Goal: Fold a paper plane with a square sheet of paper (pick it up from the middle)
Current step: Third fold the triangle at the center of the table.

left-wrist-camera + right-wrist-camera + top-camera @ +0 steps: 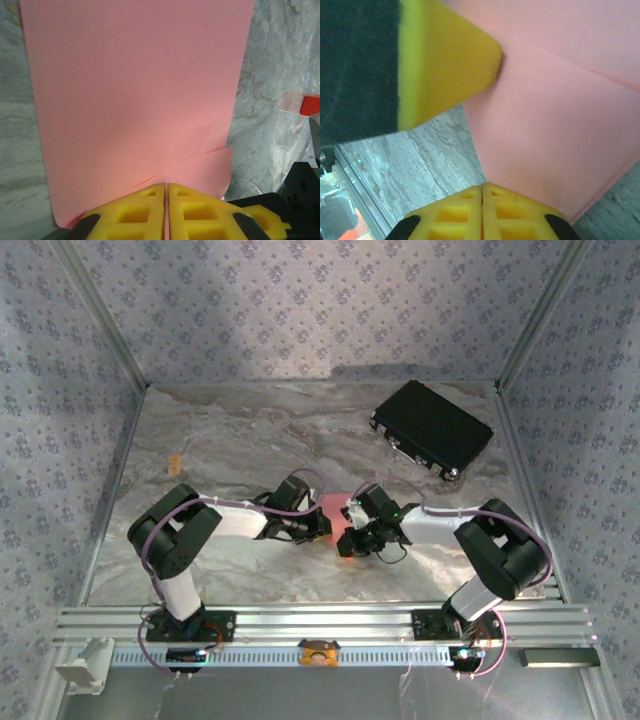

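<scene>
1. Top external view: the two arms reach inward and meet over the middle of the surface [250,430]. The square sheet of paper [331,506] shows as a small pink patch between the left end effector [320,526] and the right end effector [347,540]. Both wrists crowd it, so I judge they share the sheet to steady it while working a fold. The black case [432,427] lies well apart at the far right.

2. Left wrist view: the left end effector [166,186] has its yellow fingers pressed together. The square sheet of paper [135,95] fans out from their tips, so it is pinched at its near edge. A small flap lies doubled over at the lower right, which suggests an early fold.

3. Right wrist view: the right end effector [482,187] is likewise closed. The sheet [555,130] runs into its tips, but no paper is clamped between them. A crease crosses the upper right of the paper. The other arm's yellow finger [445,65] meets the paper's opposite edge, probably to hold it taut.
</scene>
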`<action>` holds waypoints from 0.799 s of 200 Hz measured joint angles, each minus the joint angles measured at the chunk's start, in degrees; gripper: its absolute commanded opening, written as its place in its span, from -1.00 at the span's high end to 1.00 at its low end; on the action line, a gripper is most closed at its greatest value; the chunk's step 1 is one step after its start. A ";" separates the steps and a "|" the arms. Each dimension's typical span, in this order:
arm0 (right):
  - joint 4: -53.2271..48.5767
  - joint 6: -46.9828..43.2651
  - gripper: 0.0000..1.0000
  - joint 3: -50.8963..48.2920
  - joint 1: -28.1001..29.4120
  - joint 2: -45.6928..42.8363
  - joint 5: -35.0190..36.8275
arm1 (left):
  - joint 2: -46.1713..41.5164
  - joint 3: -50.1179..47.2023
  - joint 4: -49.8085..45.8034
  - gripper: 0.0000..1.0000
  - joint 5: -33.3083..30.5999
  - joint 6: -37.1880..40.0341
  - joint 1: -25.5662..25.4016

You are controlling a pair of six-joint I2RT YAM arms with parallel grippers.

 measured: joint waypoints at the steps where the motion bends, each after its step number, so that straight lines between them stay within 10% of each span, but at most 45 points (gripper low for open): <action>1: 0.02 0.07 0.81 -0.09 -0.04 -0.07 -0.02 | 0.00 0.00 0.02 0.80 0.00 0.00 0.00; 160: -3.87 4.31 0.81 -6.29 -1.03 -11.65 0.94 | 0.02 0.00 0.00 0.80 0.00 0.20 0.00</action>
